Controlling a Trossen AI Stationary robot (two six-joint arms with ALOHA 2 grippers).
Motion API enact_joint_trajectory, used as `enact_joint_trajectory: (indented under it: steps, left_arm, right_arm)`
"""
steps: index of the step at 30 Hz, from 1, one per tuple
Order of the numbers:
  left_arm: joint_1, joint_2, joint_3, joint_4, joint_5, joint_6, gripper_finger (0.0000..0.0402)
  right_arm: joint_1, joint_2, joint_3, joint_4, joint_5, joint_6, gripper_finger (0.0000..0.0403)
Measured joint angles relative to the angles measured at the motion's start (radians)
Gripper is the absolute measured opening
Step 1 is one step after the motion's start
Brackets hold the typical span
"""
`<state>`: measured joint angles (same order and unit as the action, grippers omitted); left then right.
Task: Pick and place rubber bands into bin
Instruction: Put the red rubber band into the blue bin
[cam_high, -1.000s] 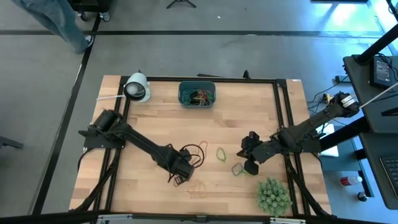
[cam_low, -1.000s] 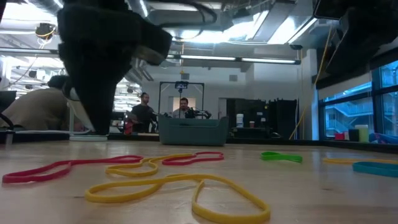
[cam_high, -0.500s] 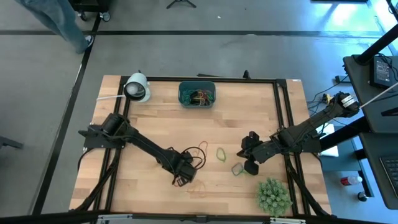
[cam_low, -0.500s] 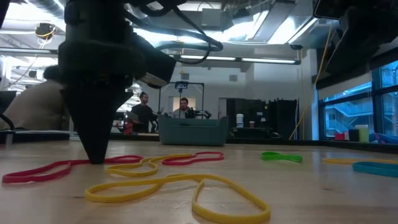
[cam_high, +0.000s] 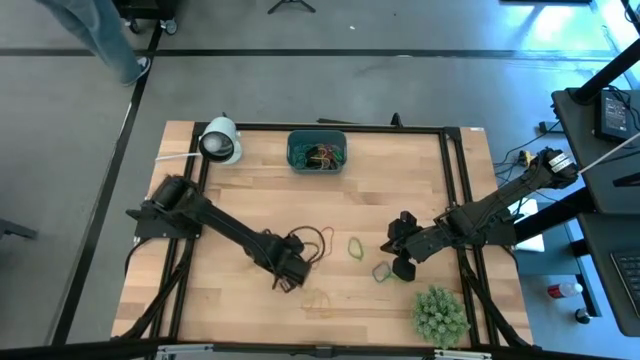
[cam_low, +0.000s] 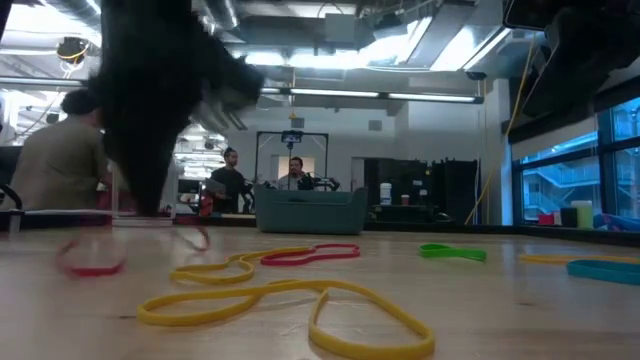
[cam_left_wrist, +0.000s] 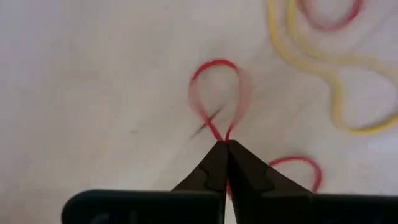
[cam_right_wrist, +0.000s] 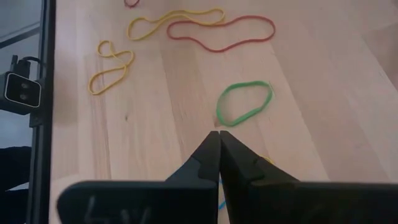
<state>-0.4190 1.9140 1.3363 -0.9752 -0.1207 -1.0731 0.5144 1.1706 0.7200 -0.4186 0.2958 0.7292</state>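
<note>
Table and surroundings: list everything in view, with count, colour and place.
bin: one, teal, far middle of table, rubber bands inside.
loose rubber bands: several, red, yellow, green, on the near middle.
red rubber band: one, pinched by the left gripper.
white roll: one, far left corner.
spiky plant: one, green, near right corner.
people: several, room behind.
left gripper: shut on red band, near middle.
right gripper: shut, waiting right of centre.
</note>
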Motion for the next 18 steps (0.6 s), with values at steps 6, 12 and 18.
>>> enact_joint_trajectory:
  steps: [6,12,18]
  left_arm:
    - [0.040,-0.163,0.000,-0.139,-0.089,0.002,0.0002]
    - [0.127,-0.316,0.003,-0.169,-0.244,0.097,0.0002]
    - [0.317,-0.394,0.004,-0.131,-0.281,0.367,0.0002]
  right_arm:
    - [0.000,0.000,0.001,0.001,0.000,-0.001,0.0009]
    - [-0.022,0.000,0.001,-0.012,0.020,-0.076,0.0009]
    - [-0.095,0.000,-0.014,-0.024,0.075,-0.056,0.0003]
